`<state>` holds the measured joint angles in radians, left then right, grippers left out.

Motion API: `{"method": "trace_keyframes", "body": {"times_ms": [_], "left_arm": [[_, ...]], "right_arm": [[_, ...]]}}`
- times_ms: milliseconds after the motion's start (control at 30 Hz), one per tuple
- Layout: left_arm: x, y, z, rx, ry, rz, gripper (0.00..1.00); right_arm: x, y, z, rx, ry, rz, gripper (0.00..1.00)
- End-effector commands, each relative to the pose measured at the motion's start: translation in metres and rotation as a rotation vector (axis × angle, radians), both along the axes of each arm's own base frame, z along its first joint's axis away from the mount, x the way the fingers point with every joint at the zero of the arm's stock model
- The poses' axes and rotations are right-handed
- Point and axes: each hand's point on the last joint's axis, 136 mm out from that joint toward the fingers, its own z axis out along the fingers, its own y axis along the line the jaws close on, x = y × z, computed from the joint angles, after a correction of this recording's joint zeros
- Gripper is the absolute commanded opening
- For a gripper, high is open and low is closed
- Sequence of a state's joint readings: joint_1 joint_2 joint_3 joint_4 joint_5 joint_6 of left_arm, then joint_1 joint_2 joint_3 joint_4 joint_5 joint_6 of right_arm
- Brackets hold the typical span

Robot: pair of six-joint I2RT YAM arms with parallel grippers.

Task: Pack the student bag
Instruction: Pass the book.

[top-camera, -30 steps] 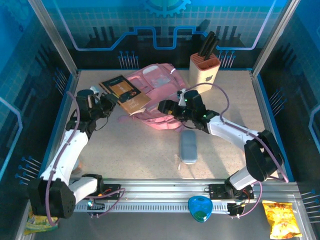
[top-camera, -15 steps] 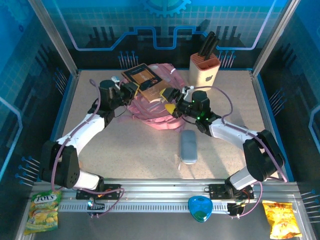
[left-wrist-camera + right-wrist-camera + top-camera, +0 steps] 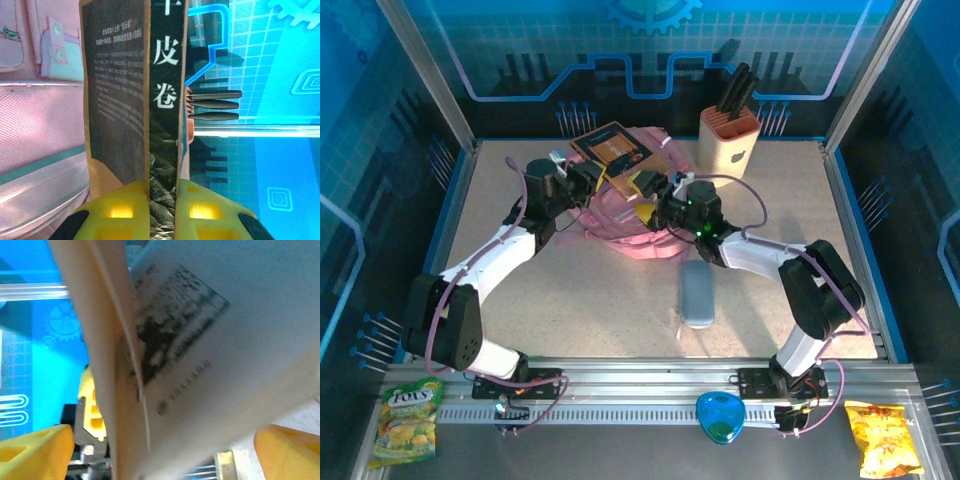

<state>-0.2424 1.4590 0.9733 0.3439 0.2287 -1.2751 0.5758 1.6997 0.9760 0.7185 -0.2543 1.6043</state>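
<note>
Left wrist view settles the grip: the left hand (image 3: 163, 200) is pinched tight on the bottom of a book's (image 3: 131, 95) spine, its yellow fingers (image 3: 120, 210) pressed to either cover. The book juts out of the hand at a tilt. The student bag (image 3: 30, 130) lies just to the hand's left, its pink mesh and pocket panels close against the book's back cover.

The right wrist view adds the other side. The right hand (image 3: 162, 452) stands wide open with a pale cover of the same book hanging between its fingers. Neither finger is clamped on it, so this hand holds nothing.

The top external view supplies the layout that the wrist cameras lack. Both hands meet over the bag, which lies flat on the counter (image 3: 570, 290) directly beneath them, the book tilted above its far end. A grey pouch (image 3: 697, 293) waits nearer the arm bases, and a knife block (image 3: 729, 140) stands beyond the right hand.

The step in hand appears to be loading the book. Whether the bag's mouth is open cannot be told. The next move probably calls for the right hand to steady the book or spread the opening while the left lowers it in edge first.
</note>
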Motion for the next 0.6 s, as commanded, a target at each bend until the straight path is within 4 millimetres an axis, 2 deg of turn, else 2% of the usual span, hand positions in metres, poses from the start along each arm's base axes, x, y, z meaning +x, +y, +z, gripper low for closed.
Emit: {"method": "trace_keyframes", "body": {"times_ms": [0,67,233,367,500,567], "left_arm": [[-0.005,0.000,0.044,-0.045,-0.134,0.001,0.00],[-0.007,0.001,0.044,-0.043,-0.132,0.004,0.00],[-0.011,0.003,0.043,-0.026,-0.129,0.004,0.00],[-0.012,0.002,0.042,-0.018,-0.132,0.000,0.00],[-0.012,0.001,0.042,-0.003,-0.132,-0.015,0.00],[-0.013,0.000,0.042,0.026,-0.143,-0.025,0.10]], "right_arm": [[0.017,0.002,0.019,0.064,-0.048,-0.047,0.87],[0.022,0.000,0.015,0.071,-0.040,-0.061,0.82],[0.031,-0.012,0.013,0.062,-0.053,-0.103,0.59],[0.034,-0.013,0.012,0.046,-0.060,-0.102,0.46],[0.036,-0.014,0.015,0.047,-0.075,-0.092,0.26],[0.035,-0.016,0.017,0.041,-0.081,-0.094,0.14]]}}
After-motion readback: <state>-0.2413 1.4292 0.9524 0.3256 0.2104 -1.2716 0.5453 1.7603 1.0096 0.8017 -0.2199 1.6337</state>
